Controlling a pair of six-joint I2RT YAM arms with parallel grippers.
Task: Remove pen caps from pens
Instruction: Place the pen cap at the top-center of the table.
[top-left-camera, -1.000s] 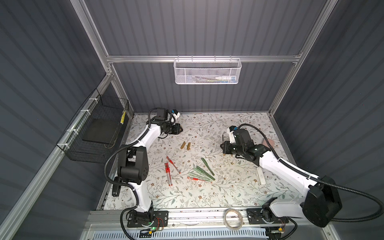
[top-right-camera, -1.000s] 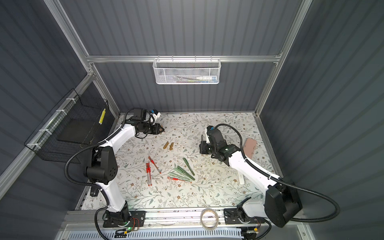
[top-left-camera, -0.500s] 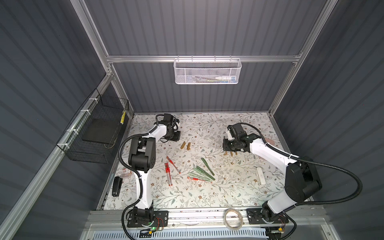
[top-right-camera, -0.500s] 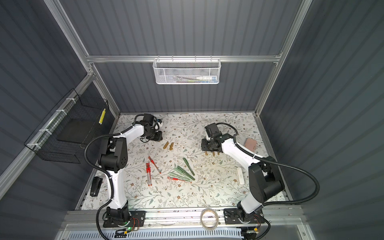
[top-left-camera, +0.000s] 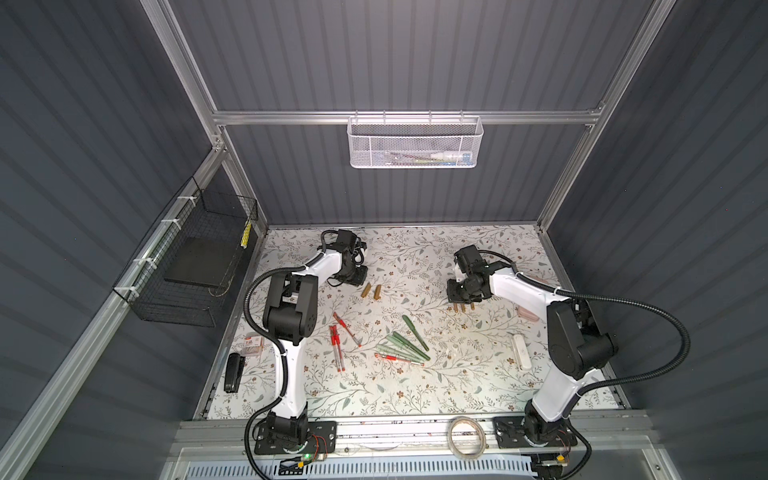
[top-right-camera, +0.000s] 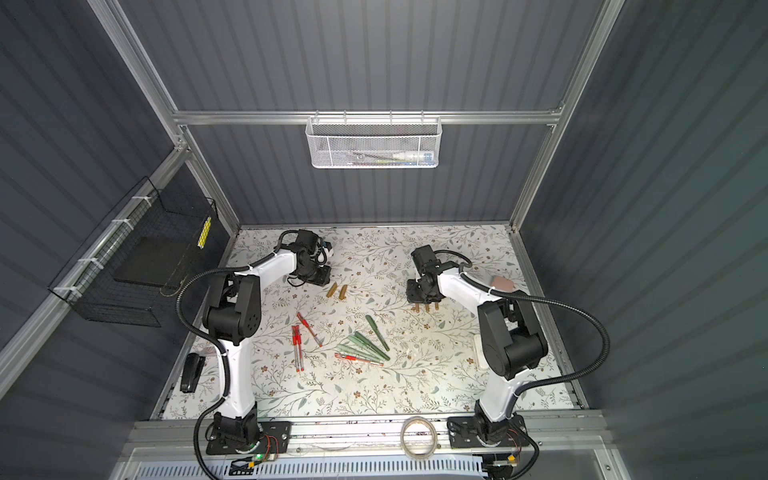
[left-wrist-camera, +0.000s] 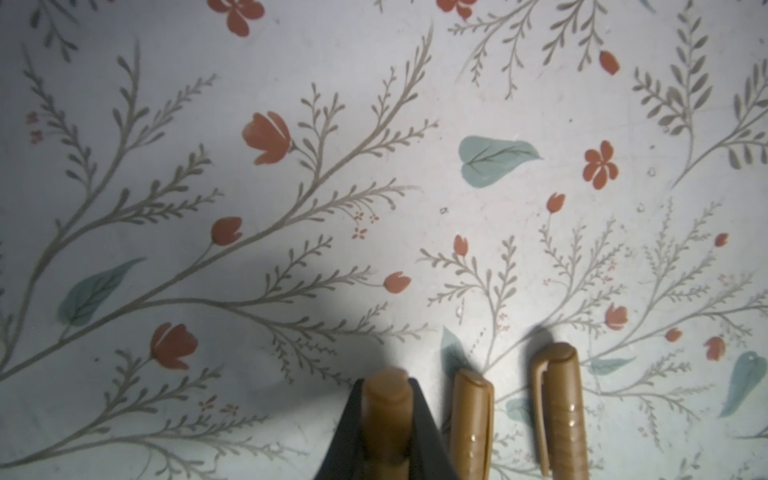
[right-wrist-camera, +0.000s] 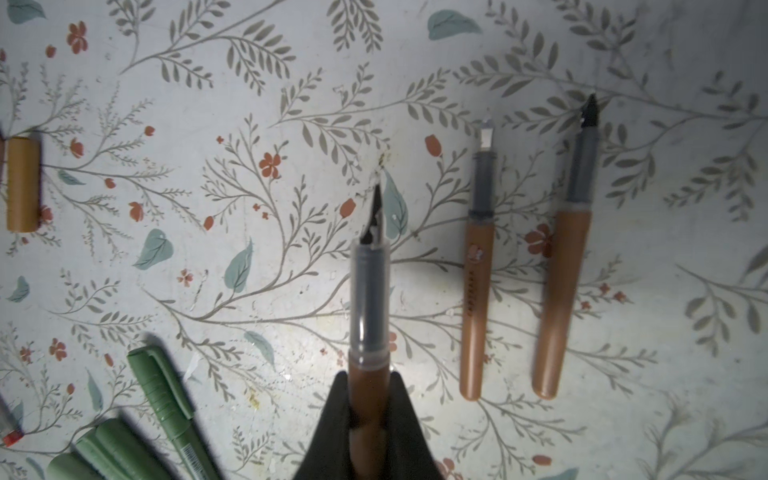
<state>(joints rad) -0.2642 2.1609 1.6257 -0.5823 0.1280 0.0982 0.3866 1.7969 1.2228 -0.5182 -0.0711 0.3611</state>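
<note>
Left claw (left-wrist-camera: 386, 388) pinches a brown cap (left-wrist-camera: 384, 415), right claw (right-wrist-camera: 369, 380) its pen (right-wrist-camera: 370, 299). Lower both gently: cap by loose caps (top-left-camera: 365, 289) at four o'clock, pen by bare pens (top-left-camera: 464, 307) to its right.

Beyond the green pens (top-right-camera: 368, 345), I see my left hand (top-right-camera: 324, 275) just beside two gold-brown caps (top-right-camera: 337, 291). Also beyond them, my right hand (top-right-camera: 423, 296) hangs over two gold-brown pens (top-right-camera: 426, 308) and holds a third.

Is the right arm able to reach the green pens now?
Probably not yet. The right end effector is shut on an uncapped gold-brown pen, which it must put down first. Otherwise the way looks free: nothing covers the green pens.
</note>
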